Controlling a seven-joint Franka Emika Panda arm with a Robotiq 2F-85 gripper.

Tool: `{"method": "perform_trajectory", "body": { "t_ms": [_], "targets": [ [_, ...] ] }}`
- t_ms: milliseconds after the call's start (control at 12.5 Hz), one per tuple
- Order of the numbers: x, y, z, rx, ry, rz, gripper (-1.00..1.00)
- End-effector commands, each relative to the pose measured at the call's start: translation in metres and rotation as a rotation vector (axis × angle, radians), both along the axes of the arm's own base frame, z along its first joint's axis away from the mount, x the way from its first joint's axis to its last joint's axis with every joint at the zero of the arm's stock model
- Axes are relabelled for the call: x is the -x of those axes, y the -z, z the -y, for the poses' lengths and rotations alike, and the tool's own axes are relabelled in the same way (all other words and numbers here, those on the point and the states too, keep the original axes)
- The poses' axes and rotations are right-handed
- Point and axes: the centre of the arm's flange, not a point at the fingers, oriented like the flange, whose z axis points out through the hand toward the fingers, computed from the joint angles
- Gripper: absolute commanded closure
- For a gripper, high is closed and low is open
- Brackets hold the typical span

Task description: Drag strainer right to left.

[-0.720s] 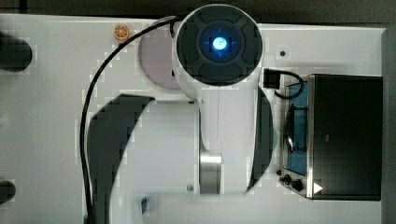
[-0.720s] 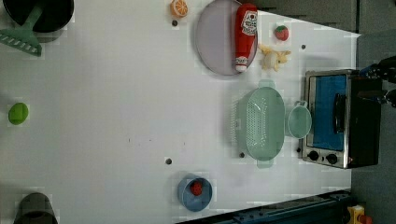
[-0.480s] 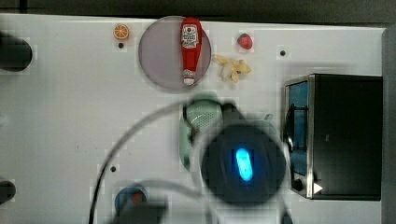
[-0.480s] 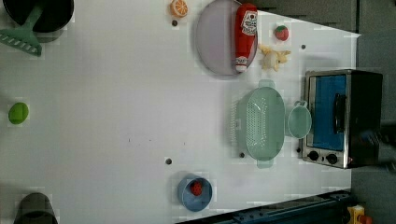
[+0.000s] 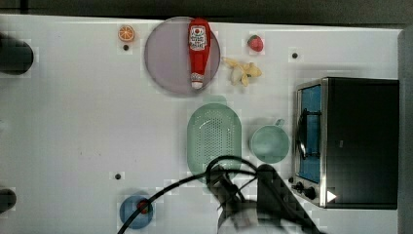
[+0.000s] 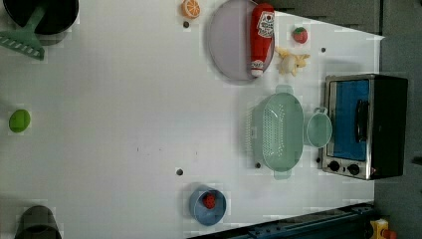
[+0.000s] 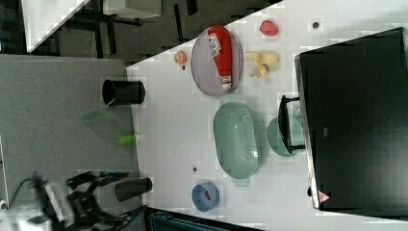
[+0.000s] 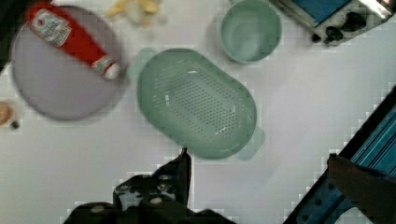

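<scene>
While the white surface carries every item, the largest of them, the black toaster oven, stands at the top view's right. Next in size, the strainer lies just beside the green mug, which sits between it and the oven; the grey-lilac plate with the ketchup bottle lies near its far end. The strainer rests flat and untouched, so the drag is judged not yet begun. In the wrist view the hand hangs high above the surface, one finger and the other well apart: fully open, holding nothing. To do the step well, the hand should descend onto the strainer's wide rim on the mug side, clearing the mug, and hook one finger inside the wall. The pull should then run low and level toward the top view's left, where bare surface lies, keeping clear of the plate.
</scene>
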Motion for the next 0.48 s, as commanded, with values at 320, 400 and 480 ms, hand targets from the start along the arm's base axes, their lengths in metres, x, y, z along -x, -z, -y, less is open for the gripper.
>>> {"method": "perform_trajectory", "body": {
  "t_ms": [320,400,480],
  "targets": [
    [-0.068,0.213,-0.007,0.002,0.290,-0.209,-1.00],
    [-0.075,0.237,-0.008,0.004,0.313,-0.199,-1.00],
    [-0.082,0.259,-0.010,0.005,0.321,-0.182,-1.00]
  ]
}}
